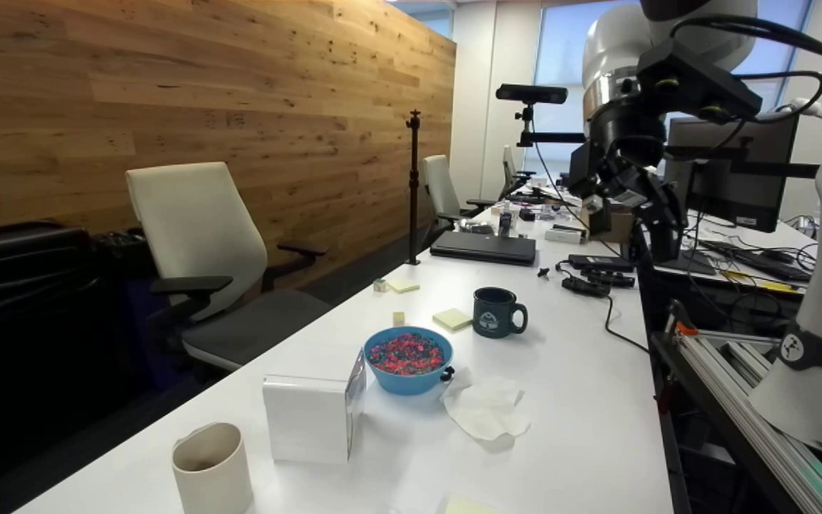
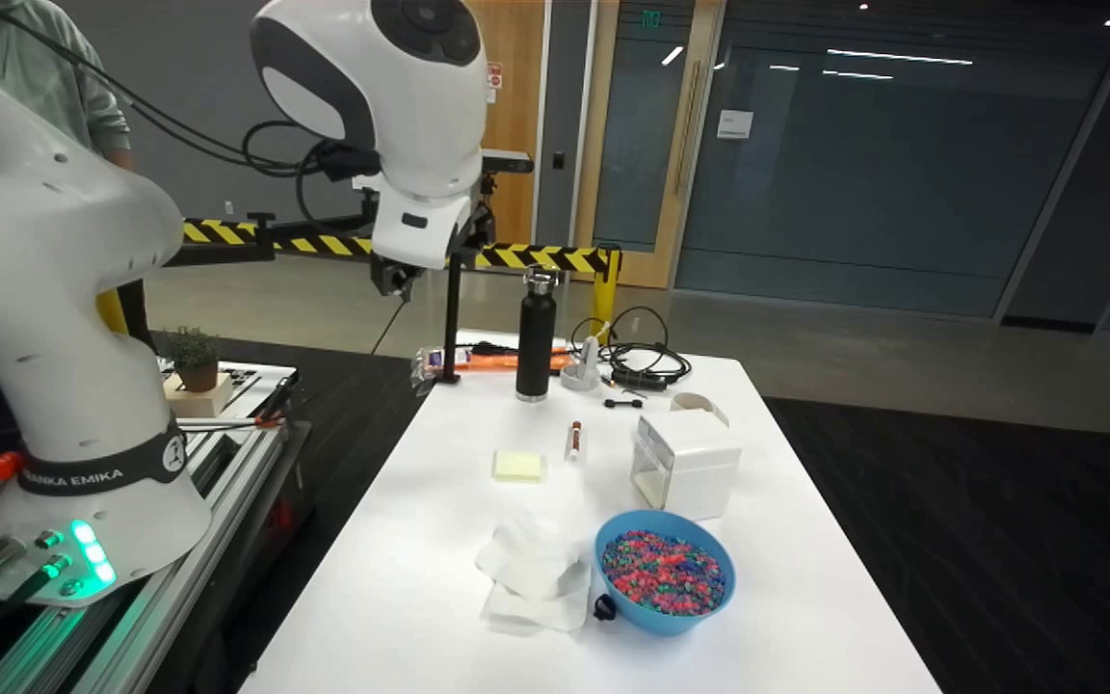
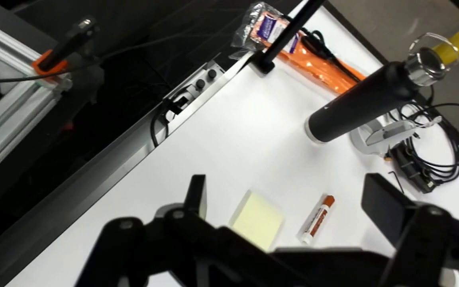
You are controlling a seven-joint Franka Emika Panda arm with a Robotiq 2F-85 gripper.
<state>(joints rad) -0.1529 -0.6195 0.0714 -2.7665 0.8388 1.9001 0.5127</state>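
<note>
Well above the counter (image 3: 233,151), the claw (image 3: 287,197) hangs with its fingers wide apart and empty; the marker (image 3: 318,218) lies just beside the sticky notes (image 3: 258,220). A neat grasp of it would likely want a slight wrist turn, squaring the fingers across its barrel

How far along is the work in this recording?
Nothing looks clearly done: the capped marker and yellow sticky notes lie on the white table. In hand: nothing; the open gripper hangs empty, apart from both. Left: probably any pickup, as neither is held.
</note>
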